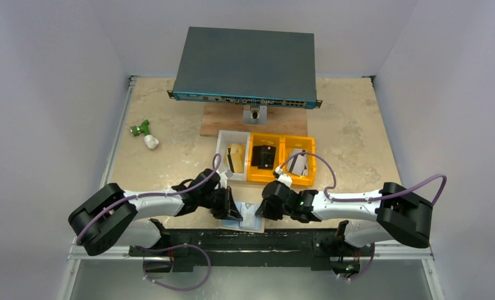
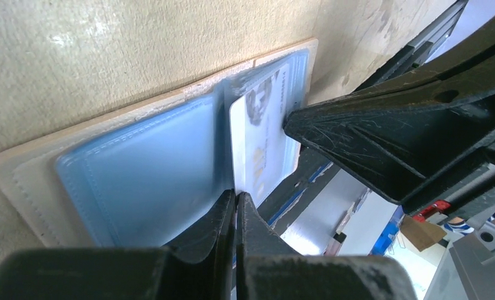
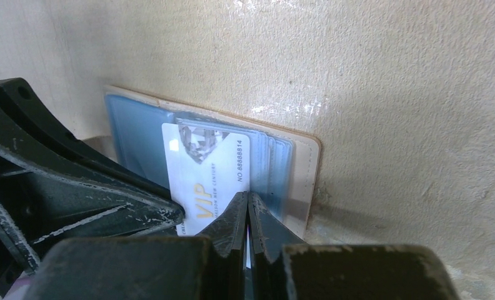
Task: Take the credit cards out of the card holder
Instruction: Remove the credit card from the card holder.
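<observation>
The card holder (image 1: 251, 219) lies open at the table's near edge, pale blue inside with a tan rim (image 2: 145, 169) (image 3: 301, 162). A white credit card (image 2: 257, 147) printed "VIP" (image 3: 201, 169) sticks partway out of a clear pocket. My left gripper (image 2: 235, 197) (image 1: 232, 209) is shut, and the card's corner runs into its tips. My right gripper (image 3: 248, 197) (image 1: 267, 209) is shut on the pocket edge of the holder, right beside the card, with a thin pale sliver between its fingers. The two grippers face each other closely across the holder.
Behind the grippers stand a white bin (image 1: 223, 150) and two orange bins (image 1: 255, 172) (image 1: 312, 169), with a black block (image 1: 265, 156) in the middle one. Farther back, a network switch (image 1: 245, 65) rests on a wooden board (image 1: 214, 122). A green and white object (image 1: 145, 133) lies left.
</observation>
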### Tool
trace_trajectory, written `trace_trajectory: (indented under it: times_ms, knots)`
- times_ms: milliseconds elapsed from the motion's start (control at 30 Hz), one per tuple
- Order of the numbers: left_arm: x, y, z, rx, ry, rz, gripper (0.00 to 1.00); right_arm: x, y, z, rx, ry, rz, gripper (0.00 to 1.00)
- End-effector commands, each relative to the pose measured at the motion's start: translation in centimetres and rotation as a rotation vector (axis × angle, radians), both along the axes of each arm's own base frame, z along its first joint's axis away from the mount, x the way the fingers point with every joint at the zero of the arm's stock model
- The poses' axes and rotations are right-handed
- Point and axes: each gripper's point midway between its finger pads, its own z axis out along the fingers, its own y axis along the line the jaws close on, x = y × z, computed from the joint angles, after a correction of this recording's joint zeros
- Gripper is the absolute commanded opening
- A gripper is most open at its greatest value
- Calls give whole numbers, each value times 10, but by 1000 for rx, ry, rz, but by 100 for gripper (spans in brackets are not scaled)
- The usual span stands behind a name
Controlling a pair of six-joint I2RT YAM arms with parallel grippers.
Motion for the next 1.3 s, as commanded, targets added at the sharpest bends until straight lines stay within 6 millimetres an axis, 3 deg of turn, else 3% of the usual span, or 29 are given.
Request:
trace_trajectory:
  times_ms: [0,433,900,1033,1267]
  knots:
    - [6,10,0,30,-35,25,0,-17,-44,-38,-183,60,6,0]
    - [3,34,-5,118,-24,64,0,-18,-43,-39,-178,65,7,0]
    - [7,49,17,141,-78,94,0,-5,-19,0,-86,1,15,0]
    - [9,47,31,105,-105,92,0,7,-5,29,-36,-63,22,14]
    - [16,41,68,3,-161,86,0,24,27,92,139,-197,55,52]
